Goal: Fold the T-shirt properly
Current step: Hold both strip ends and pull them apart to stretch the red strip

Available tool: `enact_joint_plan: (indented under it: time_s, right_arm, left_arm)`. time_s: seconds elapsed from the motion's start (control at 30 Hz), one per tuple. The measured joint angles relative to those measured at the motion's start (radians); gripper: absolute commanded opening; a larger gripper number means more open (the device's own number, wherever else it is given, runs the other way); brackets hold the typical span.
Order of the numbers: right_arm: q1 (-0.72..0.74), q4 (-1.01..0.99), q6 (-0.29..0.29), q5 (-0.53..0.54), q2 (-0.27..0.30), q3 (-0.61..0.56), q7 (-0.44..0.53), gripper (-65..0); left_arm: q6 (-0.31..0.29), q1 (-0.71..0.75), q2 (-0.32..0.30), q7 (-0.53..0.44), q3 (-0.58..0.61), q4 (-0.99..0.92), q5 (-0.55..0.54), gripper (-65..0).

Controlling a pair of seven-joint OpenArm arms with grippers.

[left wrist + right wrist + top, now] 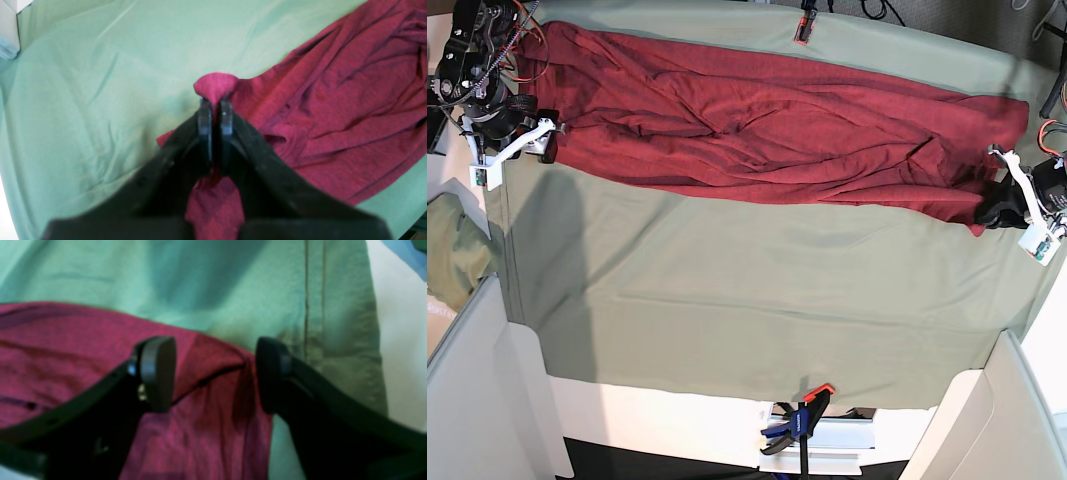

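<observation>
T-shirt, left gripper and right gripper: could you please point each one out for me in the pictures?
T-shirt (pixel 757 125), base view, on the wrinkled middle of the body.
Left gripper (pixel 215 108), left wrist view, between the shut jaws pinching red fabric.
Right gripper (pixel 215 373), right wrist view, in the gap between the open jaws.

table: pale green cloth (pixel 727 290) | front edge: clamp (pixel 802 425) | side: bundled green cloth (pixel 452 250)
</observation>
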Motion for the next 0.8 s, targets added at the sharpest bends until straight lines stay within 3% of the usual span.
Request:
enact_joint_plan:
  time_s: [0.43,0.5,0.63,0.8]
  right_arm:
    - [0.002,-0.088,0.024,-0.025,0.000,-0.042,0.078,-28.0]
    - [0.002,-0.088,0.024,-0.025,0.000,-0.042,0.078,-35.2]
    - [0.002,-0.088,0.026,-0.023,0.000,-0.042,0.077,-56.9]
    - [0.002,-0.088,0.027,-0.025,0.000,-0.044,0.077,-65.0]
  left_arm:
    - [0.000,0.000,0.000,0.000,0.000,0.000,-0.002,-65.0]
    - [0.000,0.000,0.000,0.000,0.000,0.000,-0.002,-65.0]
    - [0.000,0.000,0.000,0.000,0.000,0.000,-0.002,-65.0]
    - [0.000,0.000,0.000,0.000,0.000,0.000,-0.002,-65.0]
